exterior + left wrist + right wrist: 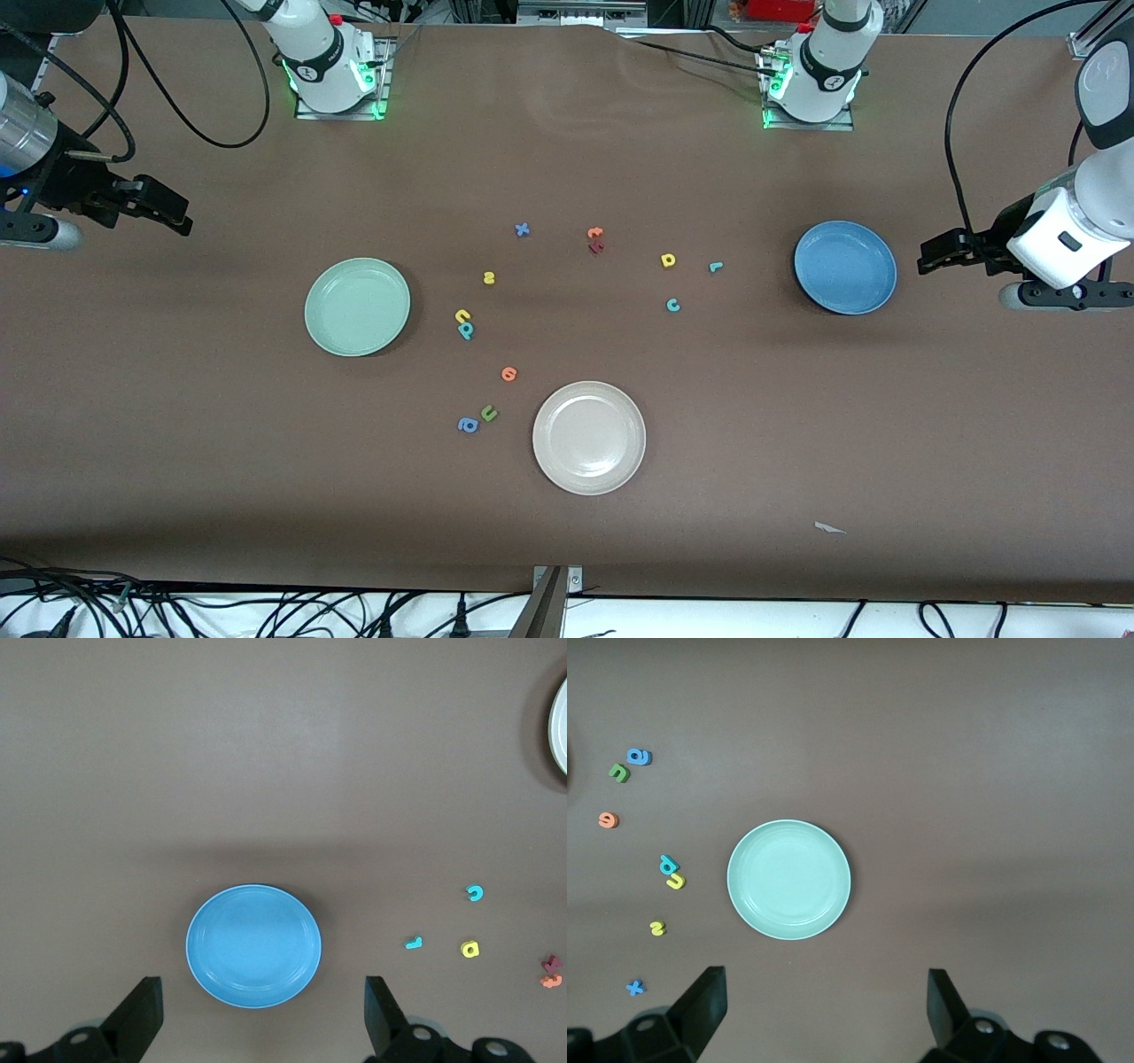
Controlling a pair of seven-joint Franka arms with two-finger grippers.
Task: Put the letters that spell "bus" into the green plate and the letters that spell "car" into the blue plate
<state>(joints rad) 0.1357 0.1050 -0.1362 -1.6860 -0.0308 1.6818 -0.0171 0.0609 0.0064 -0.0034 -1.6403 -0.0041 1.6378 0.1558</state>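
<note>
The green plate [357,307] [788,879] lies toward the right arm's end of the table. Beside it are a yellow "s" [488,278] [657,927], a yellow "u" [462,315] [676,881] and a teal "b" [466,330] [668,864]. The blue plate [844,267] [253,945] lies toward the left arm's end. Near it are a teal "c" [673,305] [475,894], a yellow "a" [668,260] [469,949] and a teal "r" [716,266] [413,943]. My right gripper [182,215] [824,1001] hangs open and holds nothing, out past the green plate. My left gripper [926,260] [263,1019] hangs open and holds nothing, out past the blue plate.
A cream-white plate [589,437] lies nearer to the front camera, mid-table. Beside it are an orange letter [508,373], a green "u" [488,413] and a blue "a" [468,425]. A blue "x" [522,229] and an orange and a dark red letter [595,240] lie farther back.
</note>
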